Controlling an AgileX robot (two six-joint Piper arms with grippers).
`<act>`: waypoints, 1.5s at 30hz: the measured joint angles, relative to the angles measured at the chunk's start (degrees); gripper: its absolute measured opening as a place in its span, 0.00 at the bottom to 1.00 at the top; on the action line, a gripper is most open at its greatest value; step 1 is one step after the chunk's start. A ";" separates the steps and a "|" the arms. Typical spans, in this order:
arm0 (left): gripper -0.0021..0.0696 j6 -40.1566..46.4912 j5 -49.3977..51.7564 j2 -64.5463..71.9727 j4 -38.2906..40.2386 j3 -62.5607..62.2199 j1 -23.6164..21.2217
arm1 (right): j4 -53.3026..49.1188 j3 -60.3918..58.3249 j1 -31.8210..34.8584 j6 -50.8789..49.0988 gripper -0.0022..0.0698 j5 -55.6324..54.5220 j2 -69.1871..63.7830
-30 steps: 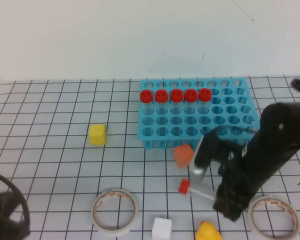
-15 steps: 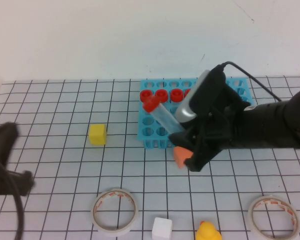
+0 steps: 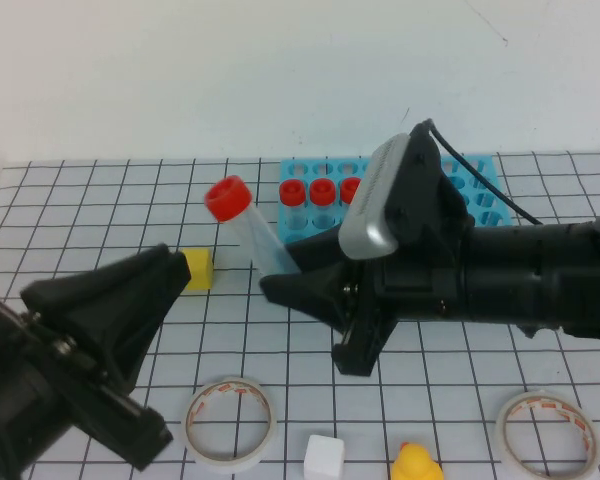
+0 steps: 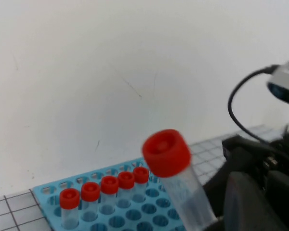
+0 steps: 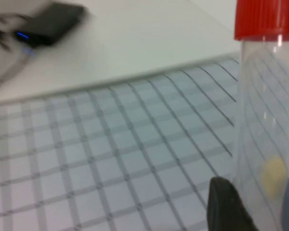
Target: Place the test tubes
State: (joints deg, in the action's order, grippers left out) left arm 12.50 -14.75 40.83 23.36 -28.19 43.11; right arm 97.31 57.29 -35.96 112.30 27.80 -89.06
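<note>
A clear test tube (image 3: 248,228) with a red cap hangs tilted in the air left of the blue rack (image 3: 472,180). My right gripper (image 3: 285,278) is shut on its lower end, with the arm stretched across the rack's front. The right wrist view shows the tube (image 5: 265,120) close beside one dark fingertip (image 5: 226,207). My left gripper (image 3: 158,275) is raised at the front left and points at the tube, a short way from it. The left wrist view faces the tube (image 4: 180,185) head on. Several red-capped tubes (image 3: 323,190) stand in the rack's second row.
A yellow cube (image 3: 198,268) lies just behind my left gripper. Two tape rolls (image 3: 230,420) (image 3: 545,432) lie near the front edge, with a white cube (image 3: 323,456) and a yellow duck (image 3: 417,464) between them.
My right gripper picked the tube up off the table at the front right and carried it up and to the left. My left arm rose from the front left corner toward it.
</note>
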 joint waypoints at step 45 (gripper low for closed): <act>0.40 -17.79 -12.24 6.97 -11.02 0.09 0.59 | -1.49 0.00 -0.32 3.47 0.37 16.59 1.36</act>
State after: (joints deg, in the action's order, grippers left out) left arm -5.29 -26.99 47.80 12.35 -28.10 43.70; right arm 95.82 57.29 -36.28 115.76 44.39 -87.70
